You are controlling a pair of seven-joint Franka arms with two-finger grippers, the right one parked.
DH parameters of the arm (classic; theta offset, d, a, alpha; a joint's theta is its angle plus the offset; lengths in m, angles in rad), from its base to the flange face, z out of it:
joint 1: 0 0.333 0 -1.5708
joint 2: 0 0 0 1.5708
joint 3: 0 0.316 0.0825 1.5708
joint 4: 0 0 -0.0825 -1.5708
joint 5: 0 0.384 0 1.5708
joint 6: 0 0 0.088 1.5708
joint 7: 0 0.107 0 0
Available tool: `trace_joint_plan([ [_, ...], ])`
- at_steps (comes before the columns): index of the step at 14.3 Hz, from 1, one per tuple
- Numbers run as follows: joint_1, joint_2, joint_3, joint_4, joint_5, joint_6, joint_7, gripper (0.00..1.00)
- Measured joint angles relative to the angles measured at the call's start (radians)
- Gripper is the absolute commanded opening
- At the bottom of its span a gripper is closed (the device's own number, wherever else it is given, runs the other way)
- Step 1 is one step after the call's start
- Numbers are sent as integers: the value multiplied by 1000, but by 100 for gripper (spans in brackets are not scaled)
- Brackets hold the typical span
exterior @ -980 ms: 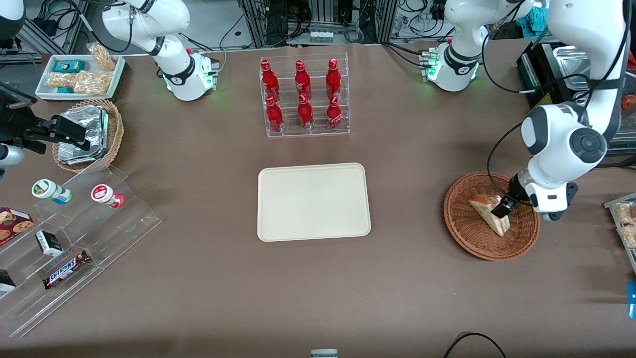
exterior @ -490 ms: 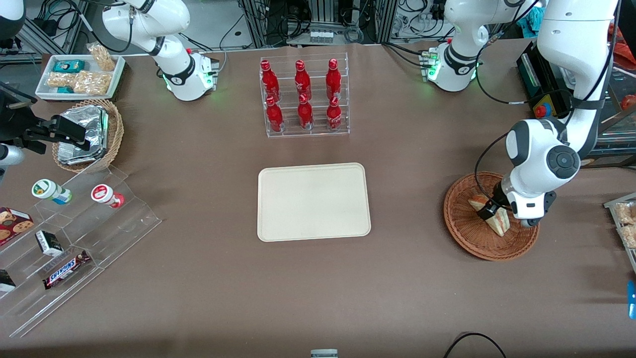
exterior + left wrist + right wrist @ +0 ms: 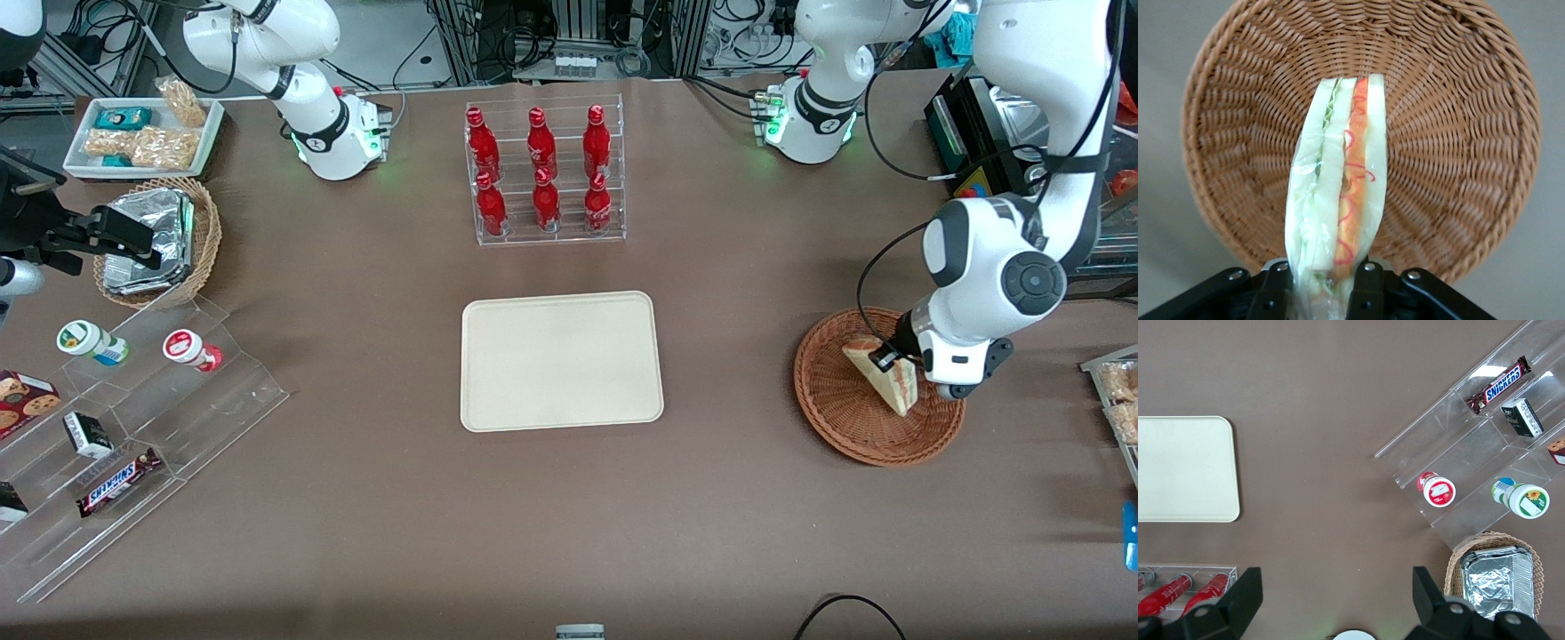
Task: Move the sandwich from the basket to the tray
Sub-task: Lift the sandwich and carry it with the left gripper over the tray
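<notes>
The sandwich [image 3: 882, 376], a white-bread wedge with orange-red and green layers in clear wrap, stands in the shallow reddish-brown wicker basket [image 3: 836, 418] toward the working arm's end of the table. My left gripper [image 3: 889, 360] is shut on its thick end. In the left wrist view the black fingers [image 3: 1367, 288] clamp the sandwich [image 3: 1338, 193] from both sides. The cream-beige tray [image 3: 561, 361] lies flat at the table's middle; it also shows in the right wrist view [image 3: 1185, 468].
An acrylic rack of red bottles [image 3: 542, 173] stands farther from the camera than the tray. Toward the parked arm's end are a tan basket of foil packets [image 3: 156, 240], a white snack tray [image 3: 142, 133] and a clear stepped display [image 3: 133, 427]. Black equipment [image 3: 978, 133] stands near the working arm.
The gripper closed on the sandwich in the basket, tipping it up on edge. The wrist turned slightly and came down a little.
</notes>
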Motion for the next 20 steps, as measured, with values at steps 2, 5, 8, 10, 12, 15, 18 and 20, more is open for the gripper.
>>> trace_joint_plan([
  [2,-47,-26,-4,27,24,-75,4,4],
  [5,-152,-37,-20,83,28,-152,136,4],
  [8,-264,5,-62,179,-14,-193,211,1],
  [10,-369,61,-69,241,-25,-189,148,1],
  [12,-464,131,-71,305,-26,-149,43,1],
  [15,-584,256,-73,419,-26,-79,-114,0],
  [18,-675,382,-72,561,-26,-68,-220,0],
  [20,-718,450,-72,629,-26,-54,-242,0],
])
